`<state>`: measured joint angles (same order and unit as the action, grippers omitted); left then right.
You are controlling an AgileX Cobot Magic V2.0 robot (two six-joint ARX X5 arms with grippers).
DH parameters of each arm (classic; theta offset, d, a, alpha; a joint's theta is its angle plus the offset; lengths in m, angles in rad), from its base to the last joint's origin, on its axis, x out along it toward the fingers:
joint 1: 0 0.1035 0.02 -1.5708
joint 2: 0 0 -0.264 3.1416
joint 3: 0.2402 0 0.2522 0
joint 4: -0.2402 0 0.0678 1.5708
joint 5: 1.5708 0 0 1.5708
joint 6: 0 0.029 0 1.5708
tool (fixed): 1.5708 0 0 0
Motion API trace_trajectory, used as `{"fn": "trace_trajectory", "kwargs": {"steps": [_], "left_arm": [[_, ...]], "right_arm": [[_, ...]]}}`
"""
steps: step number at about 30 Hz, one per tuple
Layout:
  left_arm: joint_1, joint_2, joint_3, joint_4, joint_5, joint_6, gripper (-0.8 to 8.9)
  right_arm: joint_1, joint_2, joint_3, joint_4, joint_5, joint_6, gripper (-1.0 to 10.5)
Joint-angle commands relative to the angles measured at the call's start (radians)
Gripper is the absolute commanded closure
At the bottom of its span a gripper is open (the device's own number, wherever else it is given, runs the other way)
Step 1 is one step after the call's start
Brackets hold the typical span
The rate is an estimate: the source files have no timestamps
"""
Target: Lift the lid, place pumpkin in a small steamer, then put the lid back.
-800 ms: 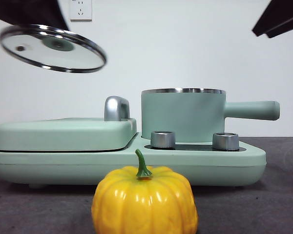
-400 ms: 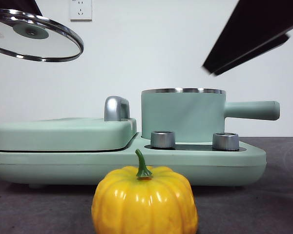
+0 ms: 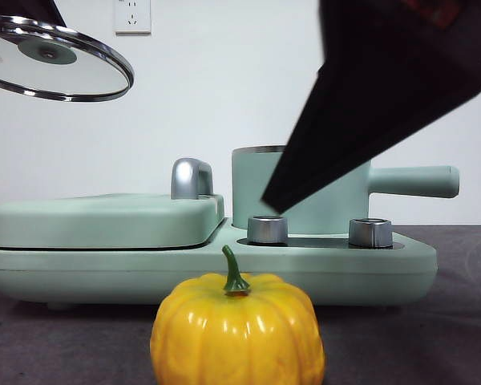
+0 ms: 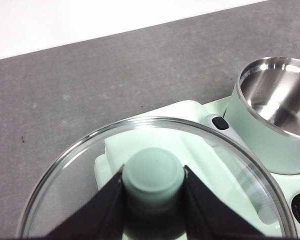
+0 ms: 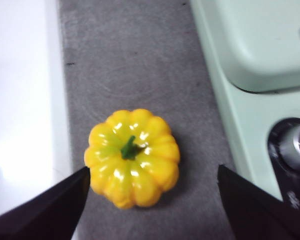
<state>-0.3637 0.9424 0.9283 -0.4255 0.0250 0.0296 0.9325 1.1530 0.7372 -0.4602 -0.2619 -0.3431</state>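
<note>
Right jaws wide above pumpkin [image 5: 132, 157]; left's clamping lid [image 4: 155, 175] knob.

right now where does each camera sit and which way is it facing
Front view: low at table height, looking level across the pumpkin to the small steamer; a dark arm crosses from upper right.
Left wrist view: on the left arm, looking down; left tool grips the lid by its knob.
Right wrist view: on the right arm, looking down; right tool, jaws apart, above the pumpkin.
Front and right wrist views share the pumpkin.
</note>
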Motion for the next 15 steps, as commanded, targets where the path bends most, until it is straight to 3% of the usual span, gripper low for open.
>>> {"fn": "trace_trajectory", "kwargs": {"steps": [1, 15], "left_arm": [[-0.002, -0.002, 0.015, 0.031, 0.001, -0.009, 8.03], [0.023, -0.002, 0.015, 0.029, 0.0, -0.009, 8.03]], "right_arm": [[0.027, 0.039, 0.017, 0.033, -0.005, -0.005, 5.3], [0.061, 0.214, 0.017, 0.105, -0.019, -0.003, 4.9]]}}
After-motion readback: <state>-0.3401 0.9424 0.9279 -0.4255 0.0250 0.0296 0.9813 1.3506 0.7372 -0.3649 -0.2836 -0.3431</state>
